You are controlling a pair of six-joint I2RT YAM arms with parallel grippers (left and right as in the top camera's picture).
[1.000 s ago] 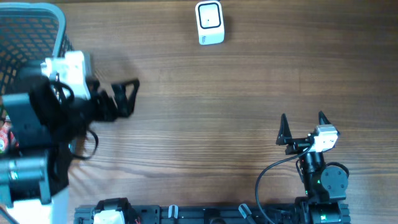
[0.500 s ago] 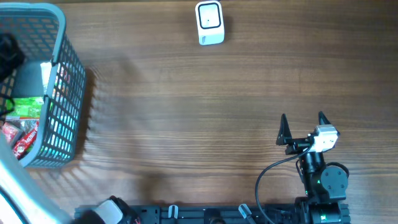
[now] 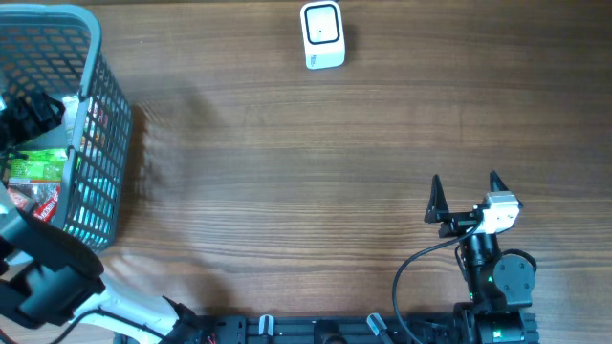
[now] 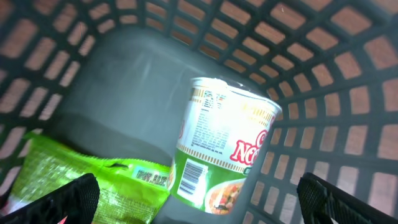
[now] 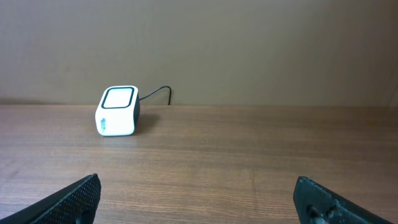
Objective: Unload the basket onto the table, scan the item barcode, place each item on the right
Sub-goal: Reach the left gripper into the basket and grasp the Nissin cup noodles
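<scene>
A noodle cup (image 4: 221, 149) lies tilted inside the blue-grey basket (image 4: 323, 106), its barcode (image 4: 193, 177) facing up. A green packet (image 4: 93, 186) with its own barcode lies beside it. My left gripper (image 4: 199, 199) hangs open just above them, touching neither. In the overhead view the left gripper (image 3: 33, 113) is inside the basket (image 3: 96, 115), above the green packet (image 3: 38, 164). The white scanner (image 3: 322, 35) stands at the table's far edge, also in the right wrist view as the scanner (image 5: 117, 111). My right gripper (image 3: 465, 186) rests open and empty near the front right.
A red packet (image 3: 33, 199) lies in the basket's near end. The left arm's white link (image 3: 115, 306) crosses the front left corner. A black cable (image 5: 155, 93) runs from the scanner toward the wall. Bare wood lies between basket and scanner.
My left arm has swung from over the table beside the basket to the left, and its gripper now hangs inside the basket. The right arm has not moved.
</scene>
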